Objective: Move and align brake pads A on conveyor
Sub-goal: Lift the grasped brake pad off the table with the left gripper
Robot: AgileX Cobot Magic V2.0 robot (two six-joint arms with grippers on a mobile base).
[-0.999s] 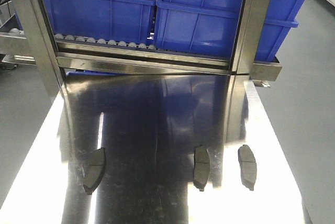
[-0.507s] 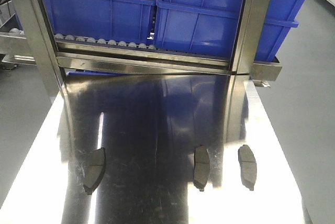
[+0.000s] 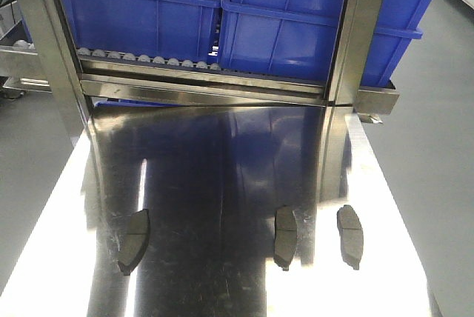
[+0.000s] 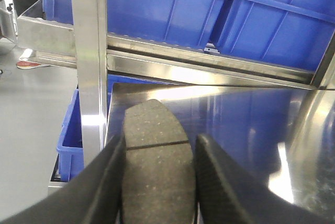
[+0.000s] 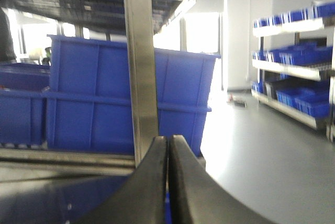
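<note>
The left jaws are partly open and look clamped on one brake pad (image 4: 157, 166), a finger pressed to each long edge, its grooved face toward the left wrist camera. The right jaws are closed tip to tip with nothing between them.

Three more pads lie on the shiny tabletop (image 3: 222, 147). The left pad (image 3: 134, 240) is at 7 o'clock and leans toward 1 o'clock. The middle pad (image 3: 285, 236) and right pad (image 3: 350, 235) are at 5 o'clock, near each other and pointing to 12. The front view shows the conveyor behind the tabletop, and all four pads are off it.

The grip is the main worry. It is only on thin curved edges, so I judge the held pad could pivot or slip out during a swing and land crooked. A steel post (image 4: 89, 51) stands at 11 o'clock from that pad, and a wide sweep to that side might knock against it. The steel is slick, so a glancing approach to the lying pads may push them instead of catching them.

The front view alone gives the three lying pads and the blue bins (image 3: 148, 21) at 12 o'clock, but no arm. Only the left wrist view shows the held pad. The right wrist view adds its own closed jaws and distant shelves (image 5: 293, 51) at 3 o'clock
</note>
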